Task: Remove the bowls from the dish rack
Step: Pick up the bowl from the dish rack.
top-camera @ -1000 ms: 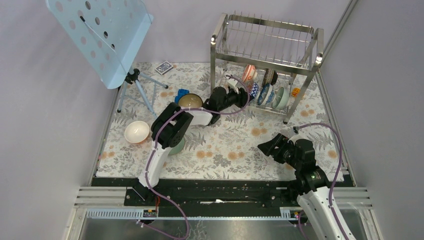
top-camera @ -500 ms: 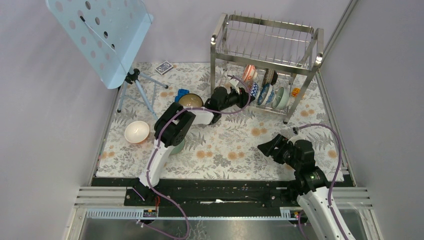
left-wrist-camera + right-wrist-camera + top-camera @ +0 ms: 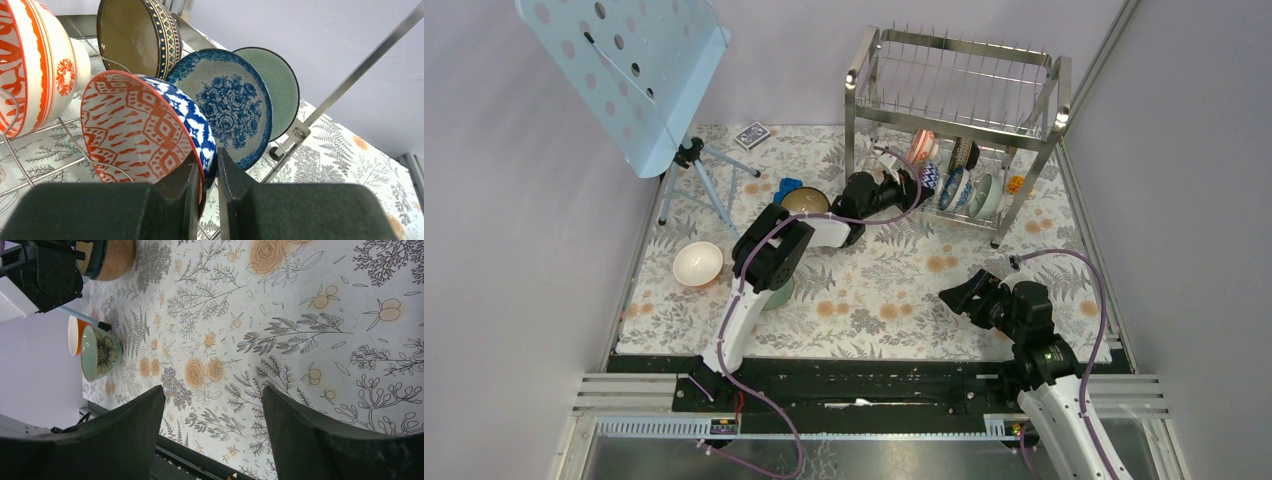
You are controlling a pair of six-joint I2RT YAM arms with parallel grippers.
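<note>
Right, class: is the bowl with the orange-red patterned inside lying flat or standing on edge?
On edge: the orange-red bowl stands on its rim in the dish rack, inside facing sideways, the left gripper straddling its rim.

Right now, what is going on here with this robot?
The left fingers grip the rim of the orange-red patterned bowl, which stands on edge in the dish rack, on its lower tier among other bowls. The right fingers hang open over the floral tablecloth, holding nothing. A white bowl already sits on it.
</note>
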